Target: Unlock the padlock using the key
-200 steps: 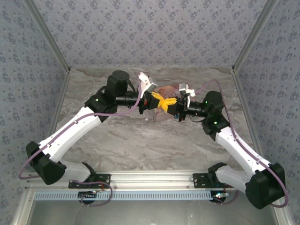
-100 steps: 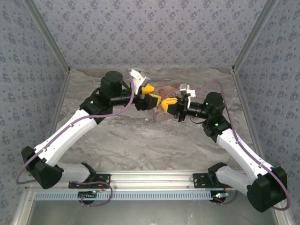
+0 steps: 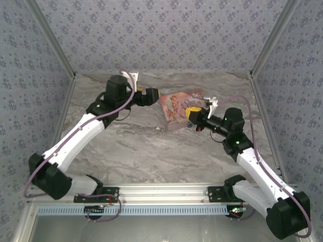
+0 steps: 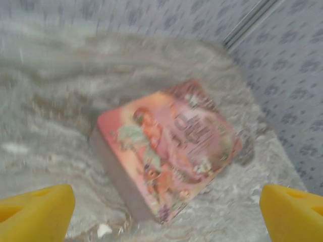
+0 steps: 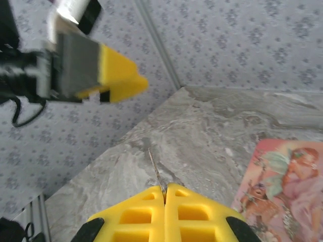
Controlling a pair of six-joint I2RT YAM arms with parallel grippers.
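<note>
1. Right gripper (image 5: 165, 190): closed on the key (image 5: 155, 171), a thin sliver poking forward at bottom centre. I judge it is held so for insertion.
2. Left gripper (image 3: 151, 95): jaws wide, empty, upper left of the box (image 3: 180, 108).
3. Padlock: I cannot spot it.

Left tool (image 3: 150, 94) spread wide, right tool (image 3: 191, 114) pinched closed, both arms reaching forward, elbows bent

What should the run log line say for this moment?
left gripper: open, apart from pink box | right gripper: shut on key | box: flat on table
</note>
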